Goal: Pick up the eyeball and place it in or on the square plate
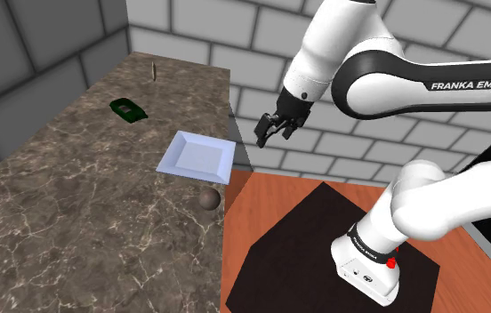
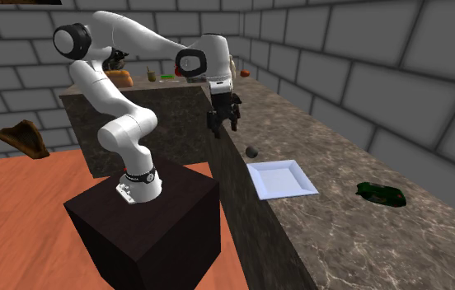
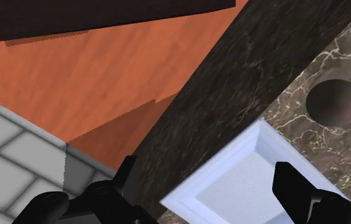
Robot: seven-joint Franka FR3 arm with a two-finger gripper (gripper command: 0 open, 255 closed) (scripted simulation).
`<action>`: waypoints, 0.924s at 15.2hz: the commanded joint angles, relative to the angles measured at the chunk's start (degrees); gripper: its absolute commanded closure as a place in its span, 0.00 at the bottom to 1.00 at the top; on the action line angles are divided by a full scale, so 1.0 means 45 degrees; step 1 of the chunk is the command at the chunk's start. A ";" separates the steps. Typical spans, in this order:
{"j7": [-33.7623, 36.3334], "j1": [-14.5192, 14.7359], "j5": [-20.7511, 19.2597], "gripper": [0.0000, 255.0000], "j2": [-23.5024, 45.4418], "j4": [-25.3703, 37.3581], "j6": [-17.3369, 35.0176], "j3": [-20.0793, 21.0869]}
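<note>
The eyeball (image 1: 209,198) lay on the marbled worktop (image 1: 75,204) as a small, dark, brownish-grey ball. It was close to the worktop's edge on the stand's side, just off a corner of the square plate (image 1: 197,156) and not touching it. The plate, pale and shallow with a raised rim, sat by the same edge. A dark green object (image 1: 128,109) rested well apart, farther in toward the wall-side edge.

The tool (image 1: 275,129) hung in the air over the stand-side edge near the plate. Its two black fingers (image 3: 295,184) were spread apart with nothing between them. In the wrist view the ball lay beyond the plate from the fingers, not yet under them.

Judging by its look, the ball was probably light, rigid and smooth. Weight would matter less than its readiness to roll or squirt out of a pinch. Being round, it offered no flat face, so the safest hold was likely straight down from above, with the fingers closing across its widest girth and centred on it. A grip above or below that line might pop it loose. Because it sat so near the edge, a glancing touch could send it off the worktop. A brush the other way could knock it against the plate's rim.
</note>
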 commanded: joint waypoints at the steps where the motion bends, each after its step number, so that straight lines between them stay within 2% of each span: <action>1: 0.0555 0.0057 0.0118 0.00 0.0646 -0.0036 0.0772 0.0562; 8: 0.2855 -0.0115 -0.0160 0.00 0.3221 0.0471 0.3058 0.2770; 11: 0.4113 -0.0465 -0.0828 0.00 0.4563 0.0955 0.3923 0.3823; 14: 0.5686 -0.0967 -0.2046 0.00 0.6084 0.1604 0.4634 0.4923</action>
